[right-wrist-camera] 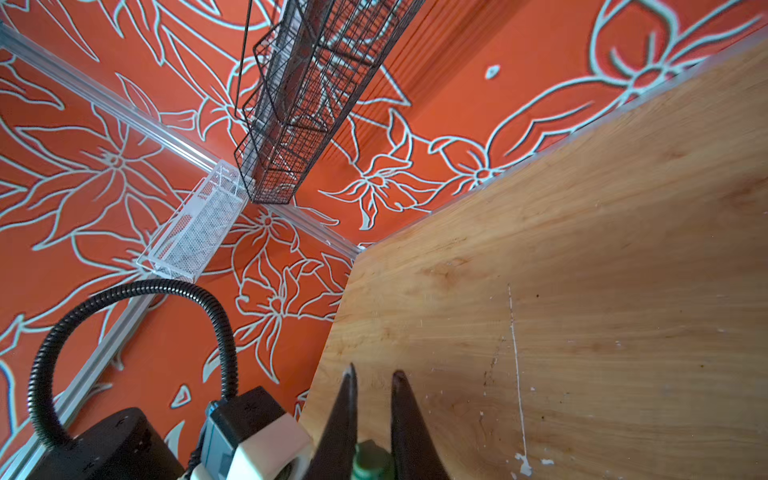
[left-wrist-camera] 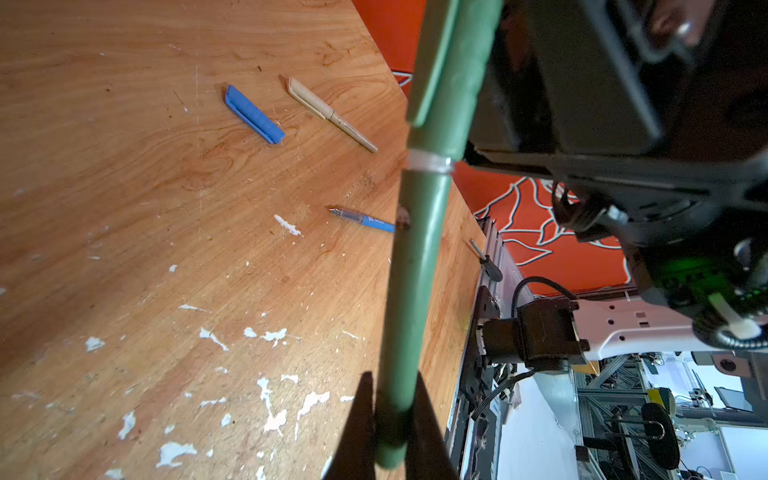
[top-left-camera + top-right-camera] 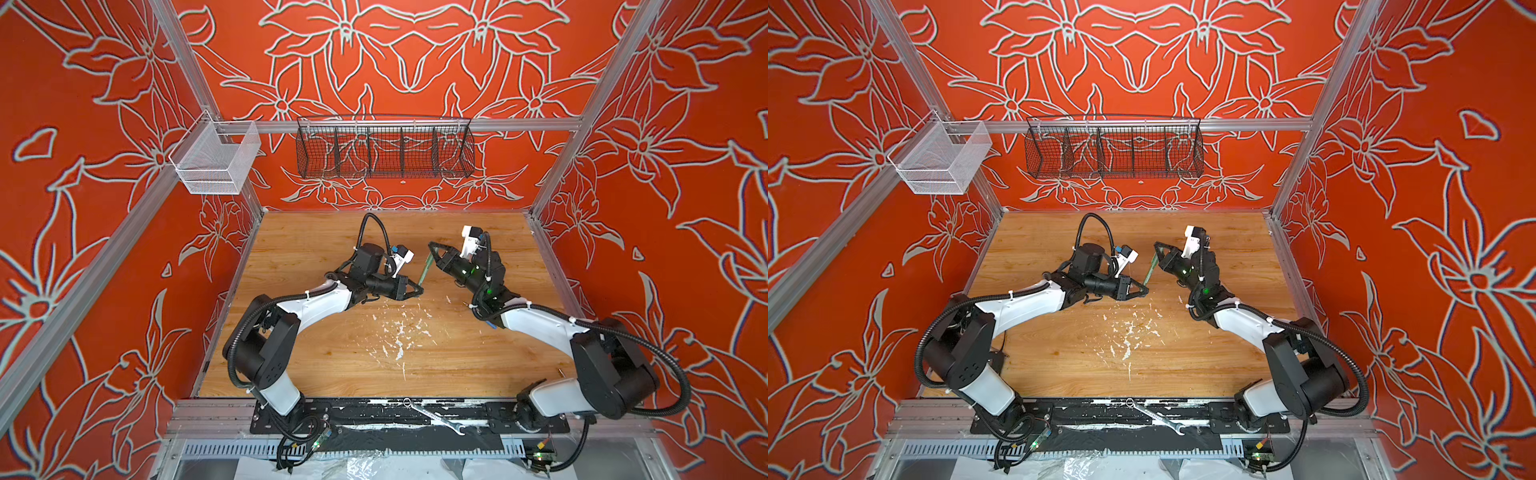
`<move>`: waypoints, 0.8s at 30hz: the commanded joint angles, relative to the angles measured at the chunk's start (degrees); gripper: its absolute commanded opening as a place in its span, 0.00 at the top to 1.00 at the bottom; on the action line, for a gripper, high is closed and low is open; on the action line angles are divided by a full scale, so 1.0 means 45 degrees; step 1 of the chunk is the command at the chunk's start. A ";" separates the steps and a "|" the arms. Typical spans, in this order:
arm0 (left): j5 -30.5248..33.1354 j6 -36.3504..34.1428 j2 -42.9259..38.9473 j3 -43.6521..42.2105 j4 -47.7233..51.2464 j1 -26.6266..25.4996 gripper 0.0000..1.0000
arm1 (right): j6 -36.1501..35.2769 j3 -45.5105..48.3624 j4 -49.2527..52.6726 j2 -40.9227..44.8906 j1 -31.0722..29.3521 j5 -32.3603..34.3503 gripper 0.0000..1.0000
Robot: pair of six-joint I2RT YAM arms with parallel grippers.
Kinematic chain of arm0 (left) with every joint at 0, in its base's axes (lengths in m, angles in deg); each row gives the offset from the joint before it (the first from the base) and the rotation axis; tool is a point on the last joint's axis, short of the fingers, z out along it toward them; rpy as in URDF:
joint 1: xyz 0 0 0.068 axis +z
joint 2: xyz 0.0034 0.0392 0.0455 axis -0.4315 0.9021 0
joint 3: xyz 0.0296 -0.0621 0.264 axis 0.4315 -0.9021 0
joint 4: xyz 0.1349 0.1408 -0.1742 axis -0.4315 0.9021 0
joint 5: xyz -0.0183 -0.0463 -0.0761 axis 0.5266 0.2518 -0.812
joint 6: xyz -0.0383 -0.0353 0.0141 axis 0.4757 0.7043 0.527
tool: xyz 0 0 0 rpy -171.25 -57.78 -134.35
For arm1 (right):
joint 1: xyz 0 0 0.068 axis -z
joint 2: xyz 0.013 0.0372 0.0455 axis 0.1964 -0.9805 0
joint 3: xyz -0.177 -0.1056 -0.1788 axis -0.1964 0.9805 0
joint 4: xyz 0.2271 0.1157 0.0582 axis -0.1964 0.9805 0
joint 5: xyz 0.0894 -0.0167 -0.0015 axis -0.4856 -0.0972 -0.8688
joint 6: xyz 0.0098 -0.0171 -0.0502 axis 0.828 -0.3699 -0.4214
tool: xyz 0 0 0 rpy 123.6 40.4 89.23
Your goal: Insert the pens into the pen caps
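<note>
We see left gripper (image 2: 392, 399) clamped on one end of green pen (image 2: 415, 257), centre of frame in both top views, right gripper (image 1: 374, 386) pinching green cap (image 2: 453, 75) just above it.

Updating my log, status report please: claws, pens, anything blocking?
Left claw shut on green stick pen. Right claw shut on green tube cap, pen inside. Nothing in the way.

— What do the two arms look like?
— Alike: glossy white shell links (image 3: 320, 301) between matte black joint housings (image 3: 266, 353). A black ribbed cable conduit (image 1: 137, 286) runs along each, cinched with white zip ties (image 3: 307, 294).
— Any markings?
— Green indicator lights (image 3: 472, 272) glow on the right forearm, and small round holes (image 2: 611, 308) dot its white shell. Each wrist carries a white camera block (image 3: 469, 239). The left gripper (image 2: 395, 399) and right gripper (image 1: 374, 372) have black tapering pointed fingers (image 1: 345, 415).
</note>
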 commanded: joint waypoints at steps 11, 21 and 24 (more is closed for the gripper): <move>0.2904 0.2029 0.0597 0.3027 -0.3457 0.1346 1.00 | -0.0340 0.0453 0.2529 0.0379 -0.2071 -0.2685 1.00; 0.1769 0.1866 0.0310 0.2491 -0.2136 0.1272 1.00 | -0.1298 -0.0525 0.4857 0.1057 -0.2039 -0.1474 1.00; 0.1989 0.1506 -0.0636 0.1092 -0.1662 0.1081 1.00 | -0.1798 -0.1094 0.5734 0.1241 -0.1746 -0.1233 1.00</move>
